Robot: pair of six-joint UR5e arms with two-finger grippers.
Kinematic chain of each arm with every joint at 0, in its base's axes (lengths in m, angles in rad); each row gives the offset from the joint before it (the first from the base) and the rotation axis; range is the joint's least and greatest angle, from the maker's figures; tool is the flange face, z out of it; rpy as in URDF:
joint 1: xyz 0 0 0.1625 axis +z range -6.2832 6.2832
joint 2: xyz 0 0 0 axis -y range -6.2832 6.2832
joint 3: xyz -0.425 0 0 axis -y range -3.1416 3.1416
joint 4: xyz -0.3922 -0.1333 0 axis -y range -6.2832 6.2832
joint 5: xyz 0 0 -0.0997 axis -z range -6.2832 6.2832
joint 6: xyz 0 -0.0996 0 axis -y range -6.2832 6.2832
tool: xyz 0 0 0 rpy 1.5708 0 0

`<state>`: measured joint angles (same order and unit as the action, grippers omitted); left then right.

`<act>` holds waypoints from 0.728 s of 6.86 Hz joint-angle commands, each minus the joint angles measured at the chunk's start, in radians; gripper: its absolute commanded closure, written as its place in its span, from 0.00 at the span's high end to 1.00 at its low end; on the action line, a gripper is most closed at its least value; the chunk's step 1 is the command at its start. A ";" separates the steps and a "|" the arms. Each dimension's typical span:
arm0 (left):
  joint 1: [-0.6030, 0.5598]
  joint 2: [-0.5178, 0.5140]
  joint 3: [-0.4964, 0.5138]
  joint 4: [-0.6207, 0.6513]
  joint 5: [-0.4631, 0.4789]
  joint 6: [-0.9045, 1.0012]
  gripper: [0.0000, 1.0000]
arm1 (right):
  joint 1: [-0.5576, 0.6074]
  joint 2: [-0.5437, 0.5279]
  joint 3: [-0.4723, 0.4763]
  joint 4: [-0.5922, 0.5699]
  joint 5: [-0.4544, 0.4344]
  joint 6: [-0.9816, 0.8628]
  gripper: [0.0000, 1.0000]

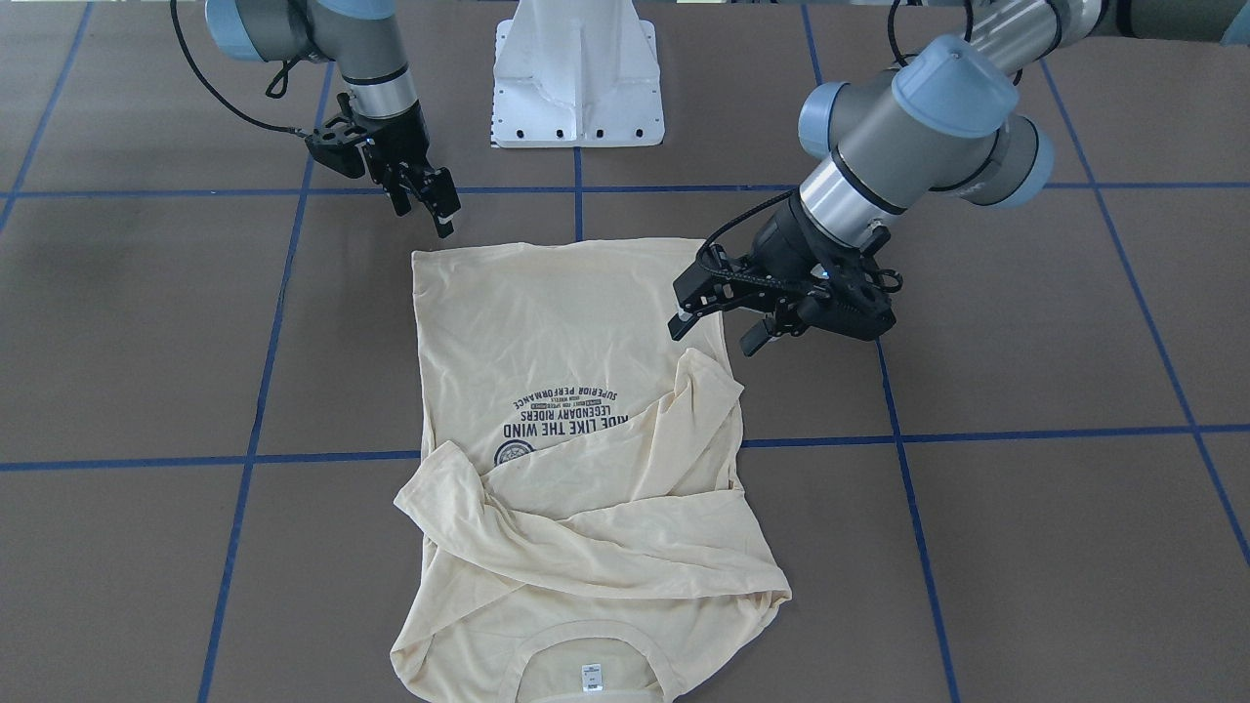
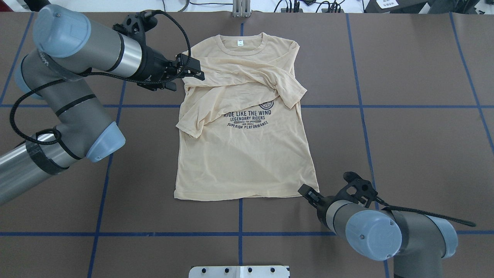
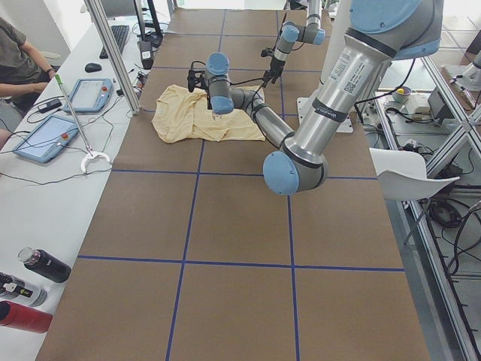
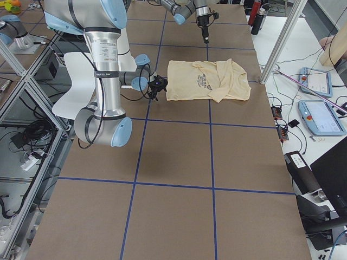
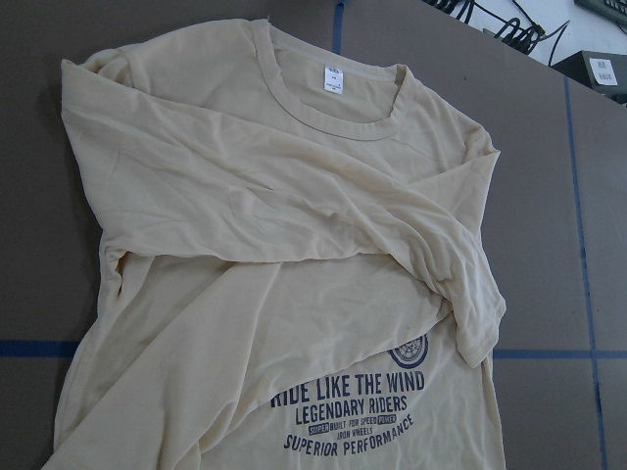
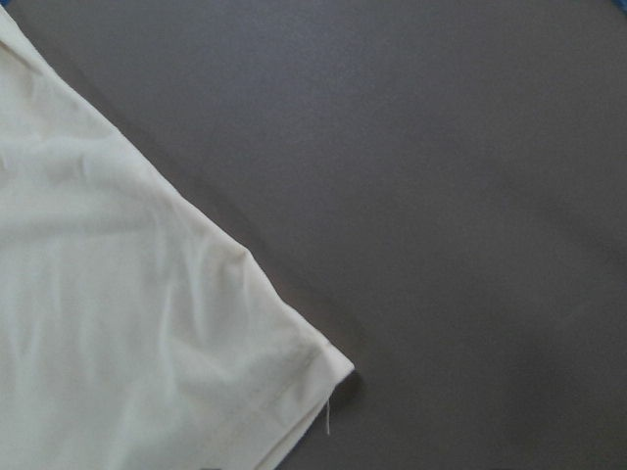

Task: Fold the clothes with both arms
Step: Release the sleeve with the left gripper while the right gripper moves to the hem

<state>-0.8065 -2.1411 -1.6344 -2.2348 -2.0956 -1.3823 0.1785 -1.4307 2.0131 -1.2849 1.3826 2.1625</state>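
The white pedestal (image 1: 578,88) is set at the near edge of the table (image 2: 405,146). Just beyond it, the right gripper (image 1: 426,217) is held beside the near right hem corner of the shirt (image 2: 243,154), fingers wide open and nothing gripped. The shirt is spread print-up mid-table with its sleeves crossed over the chest, and bare table is left all round. Farther off, at its left edge, the left gripper (image 1: 718,335) is seen with fingers spread wide and empty.

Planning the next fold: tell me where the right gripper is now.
In the overhead view the right gripper sits low on the right, at the near hem corner of the shirt, over the brown table.
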 commanded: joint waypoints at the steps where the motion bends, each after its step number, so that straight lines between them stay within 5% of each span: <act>1: 0.003 0.001 0.001 0.000 0.000 -0.001 0.99 | 0.042 0.003 -0.005 -0.005 -0.002 -0.013 0.93; 5: 0.006 0.001 0.005 0.000 0.002 -0.001 0.99 | 0.044 0.042 -0.051 -0.007 0.000 -0.016 0.89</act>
<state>-0.8009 -2.1399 -1.6301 -2.2354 -2.0940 -1.3836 0.2206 -1.4019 1.9734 -1.2904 1.3821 2.1462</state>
